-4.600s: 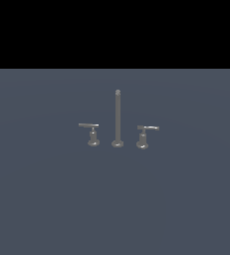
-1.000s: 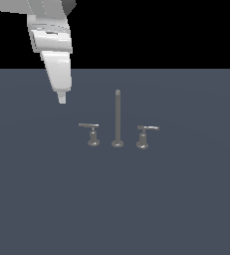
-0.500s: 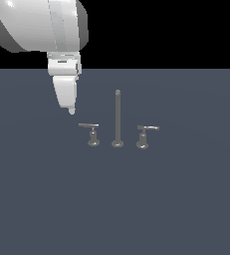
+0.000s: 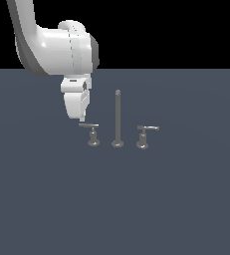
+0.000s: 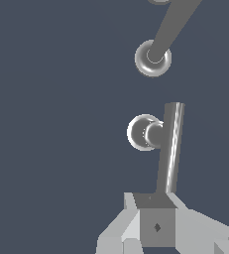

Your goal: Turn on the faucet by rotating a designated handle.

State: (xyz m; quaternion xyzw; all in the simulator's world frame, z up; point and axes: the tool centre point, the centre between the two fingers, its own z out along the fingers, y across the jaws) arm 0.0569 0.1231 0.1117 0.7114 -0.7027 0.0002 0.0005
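Near the middle of the flat dark grey bench (image 4: 186, 199), well clear of every edge, stands the small grey metal three-piece faucet (image 4: 117, 119): tall thin upright post on a round base, flanked by two short lever handles. Over on the exterior view's left of the post sits the designated handle (image 4: 89, 126), a thin flat straight grey lever bar on a short stem with a flared base. Opposite, on the exterior view's right, sits the other grey handle with the thicker, paler lever and chunky hub (image 4: 147, 129), untouched and apart from the arm.

Hanging right above the free end of the thin lever: the white gripper (image 4: 82, 118), pointed down off the bulky white arm (image 4: 57, 47). Tip just over or touching the bar's outer end; cannot tell contact for certain. From the wrist view, lever end meeting the grey finger block of the gripper (image 5: 156, 218). Fingers appear pressed together, nothing clamped between them.

Progress, as a judgement: approach looks done, turning not yet begun, lever lying level. Left to do: push or hook the bar end and swing it about its stem.

Containers: none anywhere in view, so nothing held in any.
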